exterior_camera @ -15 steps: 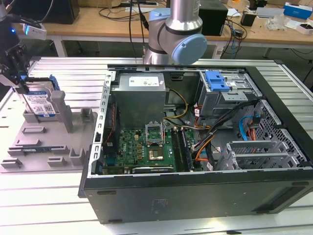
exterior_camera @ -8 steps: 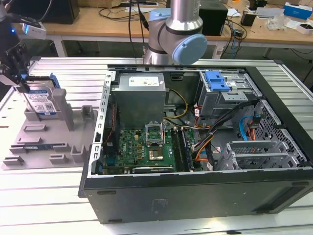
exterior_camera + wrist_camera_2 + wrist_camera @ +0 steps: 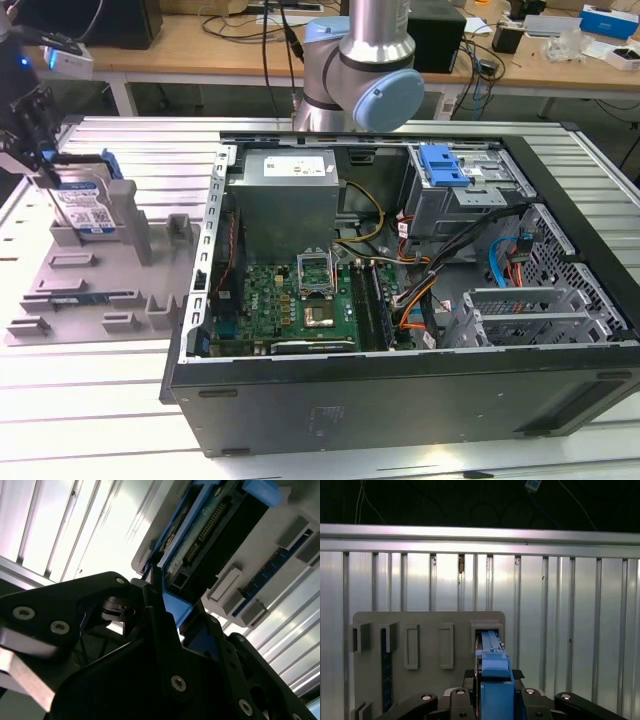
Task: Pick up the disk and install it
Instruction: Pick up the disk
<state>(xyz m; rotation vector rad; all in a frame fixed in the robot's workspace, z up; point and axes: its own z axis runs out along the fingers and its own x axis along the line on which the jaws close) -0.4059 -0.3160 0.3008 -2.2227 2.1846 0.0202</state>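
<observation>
The disk (image 3: 85, 205) stands on edge in a slot of the grey holder tray (image 3: 100, 290) at the exterior view's left. It is silver with a blue-and-white label and a bright blue bracket. My gripper (image 3: 45, 165) comes down on its upper end, with the black fingers closed against the blue bracket. In both wrist views the bracket (image 3: 493, 672) (image 3: 175, 605) sits tight between the fingers (image 3: 150, 630). The disk's connector edge (image 3: 210, 525) runs away from the gripper, and its lower end is still in the holder's slot (image 3: 487, 627).
An open computer case (image 3: 400, 400) fills the middle and the exterior view's right, with a motherboard (image 3: 300, 300), a grey power supply box (image 3: 285, 200) and a drive cage topped by a blue clip (image 3: 443, 165). The arm's base (image 3: 360, 70) stands behind it. Ribbed aluminium table (image 3: 90, 400) lies around.
</observation>
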